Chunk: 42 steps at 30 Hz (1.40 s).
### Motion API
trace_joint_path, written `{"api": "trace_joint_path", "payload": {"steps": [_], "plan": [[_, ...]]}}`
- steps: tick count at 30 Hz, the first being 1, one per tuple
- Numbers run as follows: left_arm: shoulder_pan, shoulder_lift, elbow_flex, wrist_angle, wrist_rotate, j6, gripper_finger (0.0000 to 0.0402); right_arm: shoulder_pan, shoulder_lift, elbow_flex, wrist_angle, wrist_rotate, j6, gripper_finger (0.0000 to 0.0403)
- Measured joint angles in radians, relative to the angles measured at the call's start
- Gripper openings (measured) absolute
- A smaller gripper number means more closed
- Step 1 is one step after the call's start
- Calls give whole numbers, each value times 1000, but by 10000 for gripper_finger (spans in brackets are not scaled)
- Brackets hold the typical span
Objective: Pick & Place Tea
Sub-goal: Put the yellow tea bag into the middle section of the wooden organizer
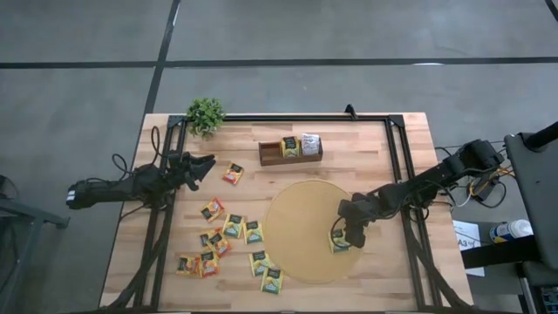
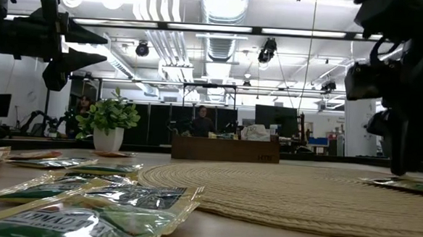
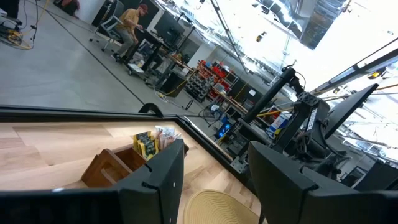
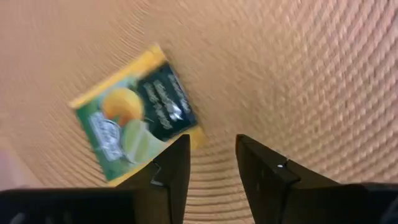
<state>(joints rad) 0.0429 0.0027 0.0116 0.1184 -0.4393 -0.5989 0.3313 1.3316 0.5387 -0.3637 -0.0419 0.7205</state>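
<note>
Yellow-green square paper tea sachet (image 4: 137, 115) lying flat at about four o'clock on the large round tan woven mat (image 1: 301, 228). Right gripper (image 1: 341, 233) low over it, fingers parted, one tip at the sachet's edge, nothing pinched. More sachets scattered off the mat's nine o'clock side. Left gripper (image 1: 202, 167) hovering out at ten o'clock, fingers spread, empty. Brown wooden slotted tray (image 1: 289, 151) at twelve o'clock.

The high view looks straight down on the whole table (image 1: 366, 144), the round mat (image 1: 301, 228) near its middle. The low view sits at tabletop height just off the mat (image 2: 316, 193), facing the wooden tray (image 2: 224, 148) and the room beyond. The left wrist view looks out sideways past the tray to the room, with only the mat's edge in sight. The right wrist view looks down close onto the mat (image 4: 298, 68).
</note>
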Motion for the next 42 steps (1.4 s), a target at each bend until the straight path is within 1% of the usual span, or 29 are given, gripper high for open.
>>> {"api": "trace_joint_path", "payload": {"steps": [4, 8, 12, 17, 21, 27, 34, 42], "plan": [[0, 0, 0, 0, 0, 0, 174, 0, -26, 1, 8, -4, -28, 149], [0, 0, 0, 0, 0, 0, 174, 0, -30, 1, 12, -36, -43, 183], [0, 0, 0, 0, 0, 0, 174, 0, 0, 1, 13, -83, -43, 211], [0, 0, 0, 0, 0, 0, 174, 0, 44, 9, 42, -93, -43, 227], [0, 0, 0, 0, 0, 0, 174, 0, 72, 21, 67, -94, -43, 227], [0, 0, 0, 0, 0, 0, 174, 0, 97, 31, 21, -74, -15, 214], [0, 0, 0, 0, 0, 0, 174, 0, 95, 30, 9, -64, -20, 204], [0, 0, 0, 0, 0, 0, 174, 0, 68, 51, -8, -59, -36, 203]]}}
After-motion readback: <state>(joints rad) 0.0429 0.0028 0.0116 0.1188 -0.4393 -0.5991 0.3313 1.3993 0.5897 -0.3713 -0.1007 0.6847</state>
